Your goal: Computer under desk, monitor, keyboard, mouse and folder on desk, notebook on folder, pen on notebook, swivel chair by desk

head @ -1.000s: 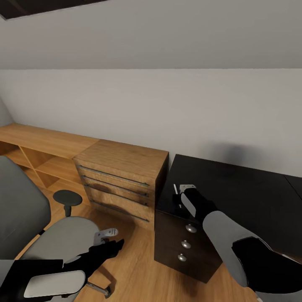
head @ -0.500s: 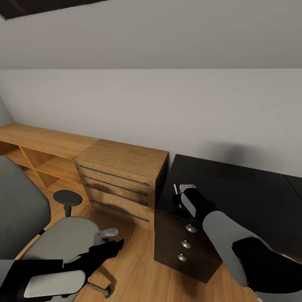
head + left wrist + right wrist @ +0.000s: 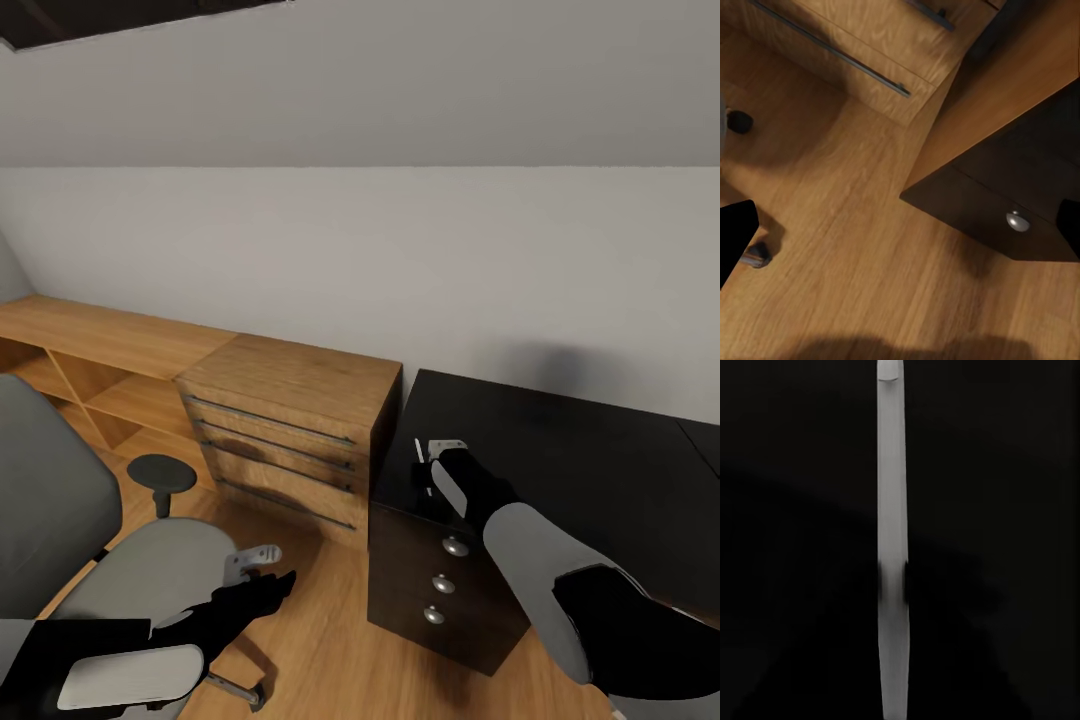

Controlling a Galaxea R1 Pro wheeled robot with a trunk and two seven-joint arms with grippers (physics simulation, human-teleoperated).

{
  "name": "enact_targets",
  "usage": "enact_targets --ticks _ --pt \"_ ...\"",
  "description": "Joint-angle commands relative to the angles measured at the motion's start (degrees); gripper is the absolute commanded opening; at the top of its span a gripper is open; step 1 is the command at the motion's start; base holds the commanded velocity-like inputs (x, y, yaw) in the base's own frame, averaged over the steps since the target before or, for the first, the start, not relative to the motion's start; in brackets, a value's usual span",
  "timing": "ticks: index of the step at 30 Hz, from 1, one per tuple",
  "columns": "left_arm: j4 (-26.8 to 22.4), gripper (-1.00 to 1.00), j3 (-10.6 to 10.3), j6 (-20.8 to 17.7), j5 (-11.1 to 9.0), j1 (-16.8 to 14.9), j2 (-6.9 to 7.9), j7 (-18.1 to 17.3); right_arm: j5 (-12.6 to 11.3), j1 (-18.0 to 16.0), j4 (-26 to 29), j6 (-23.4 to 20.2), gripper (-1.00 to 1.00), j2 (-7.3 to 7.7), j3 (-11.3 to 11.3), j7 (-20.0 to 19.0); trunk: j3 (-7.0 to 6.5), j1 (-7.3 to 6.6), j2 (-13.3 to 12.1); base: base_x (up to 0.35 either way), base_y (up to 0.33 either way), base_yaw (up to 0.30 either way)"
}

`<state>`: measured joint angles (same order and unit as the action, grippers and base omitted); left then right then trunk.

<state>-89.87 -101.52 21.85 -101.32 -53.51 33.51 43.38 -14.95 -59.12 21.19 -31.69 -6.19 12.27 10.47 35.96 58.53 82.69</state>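
Nothing shifted but a slight head-cam tilt; right gripper (image 3: 432, 462) clenched on pen (image 3: 418, 451) over desk (image 3: 600, 470) corner, pen axis along fingers; left gripper (image 3: 262, 565) empty, fingers apart by swivel chair (image 3: 140, 570)

Matte black desk top (image 3: 600, 450) w/ silver round drawer knobs (image 3: 455, 545); slim pale-grey pen (image 3: 892, 547); honey wood-grain drawer chest (image 3: 290, 420) w/ dark bar handles; grey padded swivel chair (image 3: 60, 520).

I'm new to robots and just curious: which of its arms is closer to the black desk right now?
Right. The right end effector is over the near corner of the black desk, with a thin white pen between its fingers. The left end effector hangs lower, over the wooden floor beside the swivel chair.
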Motion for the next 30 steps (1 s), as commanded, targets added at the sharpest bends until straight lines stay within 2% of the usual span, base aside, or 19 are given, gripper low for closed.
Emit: enact_targets --ticks 1,6,10,11,12,13,15,16,18,22,24,30 --pt "-0.03 1.0 -0.14 0.29 -0.27 -0.1 0.0 0.07 -0.7 -0.03 0.08 -0.22 -1.0 0.04 0.44 0.46 -0.13 -0.23 -0.38 0.0 0.0 0.0" --pt "1.08 1.0 -0.21 0.06 -0.41 -0.1 -0.33 0.0 -0.63 -0.03 1.16 0.12 -1.0 0.13 0.39 0.51 -1.02 -1.32 -2.39 0.0 0.0 0.0" --pt "5.45 1.0 -0.26 -0.1 -0.54 -0.1 -3.1 -0.14 -0.61 0.08 6.01 0.28 -1.0 0.46 0.19 0.82 -1.74 -2.2 -3.99 0.0 0.0 0.0" --pt "7.94 1.0 -0.42 -0.15 -0.69 -0.1 -4.68 -0.17 -0.61 0.11 6.82 0.27 -1.0 0.59 0.1 0.92 -1.92 -2.42 -4.39 0.0 0.0 0.0" --pt "9.26 1.0 -0.6 -0.18 -0.89 -0.1 -5.52 -0.18 -0.61 0.13 7.58 0.26 -1.0 0.72 0.02 1.03 -2.1 -2.64 -4.79 0.0 0.0 0.0" --pt "11.76 1.0 -1.18 -0.27 -1.57 -0.1 -7.2 -0.23 -0.61 0.17 8.88 0.25 -1.0 1.05 -0.15 1.29 -2.28 -2.86 -5.19 0.0 0.0 0.0" --pt "13.87 1.0 -1.95 -0.66 -2.61 -0.1 -8.83 -0.26 -0.61 0.21 10.01 0.22 -1.0 1.33 -0.37 1.63 -2.64 -3.3 -6.0 0.0 0.0 0.0" --pt "15.67 1.0 -2.67 -1.65 -3.92 -0.1 -10.29 -0.3 -0.61 0.28 11.01 0.19 -1.0 1.58 -0.68 2.04 -2.82 -3.52 -6.4 0.0 0.0 0.0" --pt "18.28 1.0 -3.34 -4.3 -5.83 -0.1 -12.17 -0.38 -0.61 0.6 12.53 0.15 -1.0 1.82 -1.33 2.62 -3.18 -3.96 -7.2 0.0 0.0 0.0" --pt "24.19 1.0 -3.89 -10.28 -8.02 -0.1 -15.46 -0.51 -0.61 2.78 18.54 0.0 -1.0 2.08 -3.76 4.61 -3.9 -4.84 -8.8 0.0 0.0 0.0" --pt "25.85 1.0 -4.0 -11.34 -8.61 -0.1 -16.37 -0.5 -0.61 4.73 22.62 -0.02 -1.0 2.11 -4.4 6.98 -4.25 -5.28 -9.61 0.0 0.0 0.0" --pt "27.27 1.0 -4.12 -12.26 -9.65 -0.1 -17.24 -0.51 -0.65 9.55 32.33 -0.16 -1.0 2.05 -6.46 13.59 -5.33 -6.6 -12.01 -0.002 0.0 0.0"
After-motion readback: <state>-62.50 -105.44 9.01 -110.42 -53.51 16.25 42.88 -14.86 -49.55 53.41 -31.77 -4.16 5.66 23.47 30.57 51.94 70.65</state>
